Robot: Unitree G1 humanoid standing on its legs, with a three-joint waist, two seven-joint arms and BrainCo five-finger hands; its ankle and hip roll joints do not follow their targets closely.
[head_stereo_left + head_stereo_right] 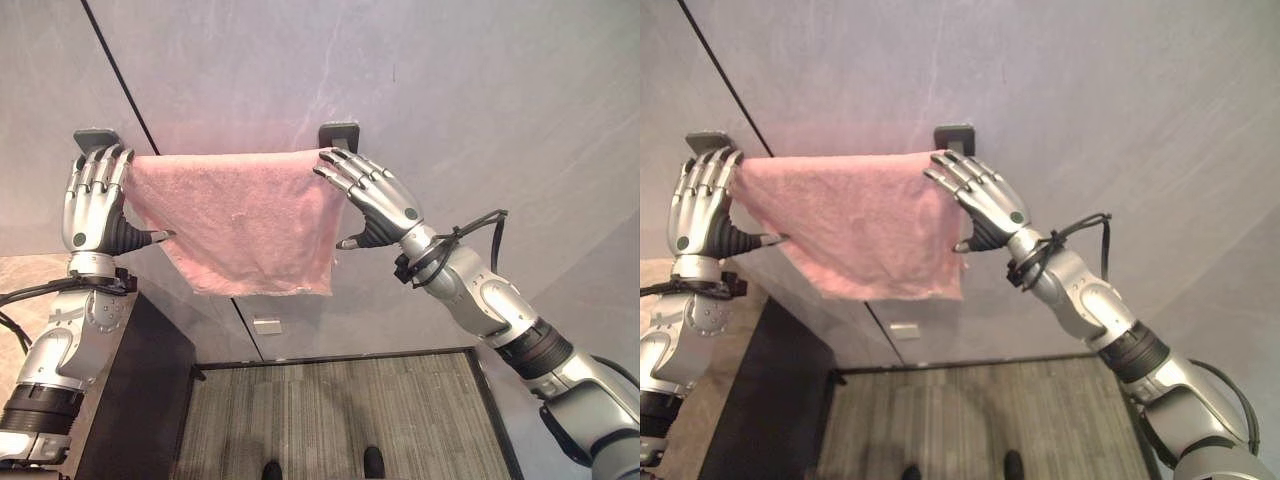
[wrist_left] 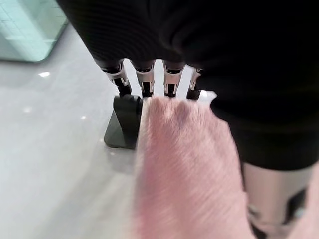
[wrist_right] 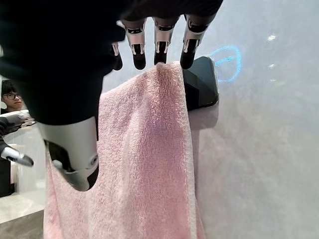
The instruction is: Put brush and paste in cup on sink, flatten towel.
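Grey, faintly veined wall (image 1: 450, 100) fills the room's upper part, crossed by one dark seam running down to the right. Below it lies a striped grey floor mat (image 1: 340, 420), and a dark cabinet (image 1: 140, 390) stands at the lower left. In the right wrist view a person (image 3: 11, 97) shows at the far edge.

One pink towel (image 1: 240, 220) hangs over a rail between two dark wall brackets, the left bracket (image 1: 95, 138) and the right bracket (image 1: 338, 133). Its top edge runs nearly straight from one bracket to the other, and the cloth droops to a slanted lower hem, longer toward the right.

Both arms are raised to the rail. The left hand (image 1: 92, 200) stands upright at the towel's left end, its fingers (image 2: 144, 82) almost straight and resting on the top edge beside the left bracket, thumb stuck out to the side, gripping nothing. The right hand (image 1: 375, 200) reaches in from the right, wrist bent, its straight fingers (image 3: 159, 47) laid on the towel's top corner just by the right bracket, thumb (image 3: 75, 159) hanging apart in front of the cloth.
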